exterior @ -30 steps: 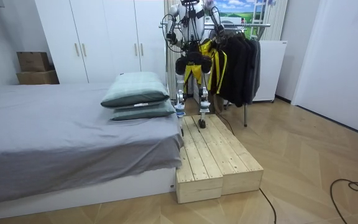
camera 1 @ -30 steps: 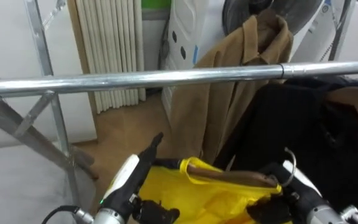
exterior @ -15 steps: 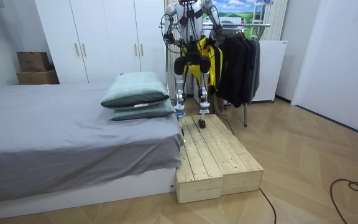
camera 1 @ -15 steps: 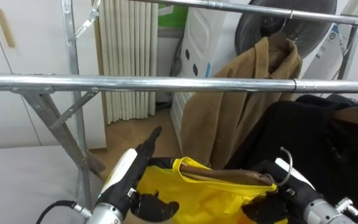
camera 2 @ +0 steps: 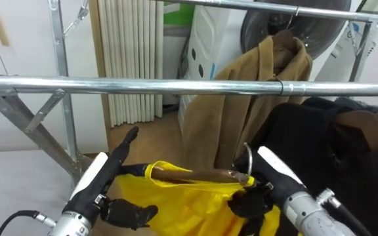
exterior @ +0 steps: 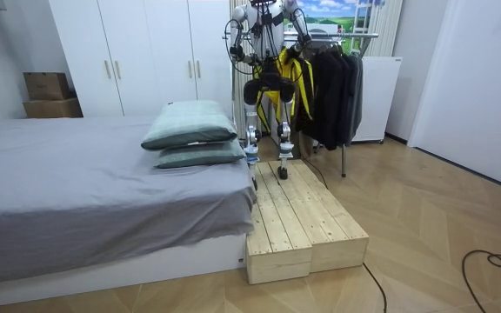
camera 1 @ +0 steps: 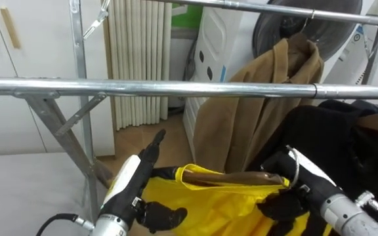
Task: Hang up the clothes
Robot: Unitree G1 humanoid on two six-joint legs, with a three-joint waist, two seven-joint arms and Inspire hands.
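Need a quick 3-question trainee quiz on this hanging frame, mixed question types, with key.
1. True or false: the yellow garment on the brown wooden hanger already hangs from the near silver metal rail.
2. Which holds the hanger beside its metal hook, the left hand or the right hand?
3. What hangs from the far rail? A tan coat; B white shirt; C blue towel.
Key: 1 false; 2 right hand; 3 A.
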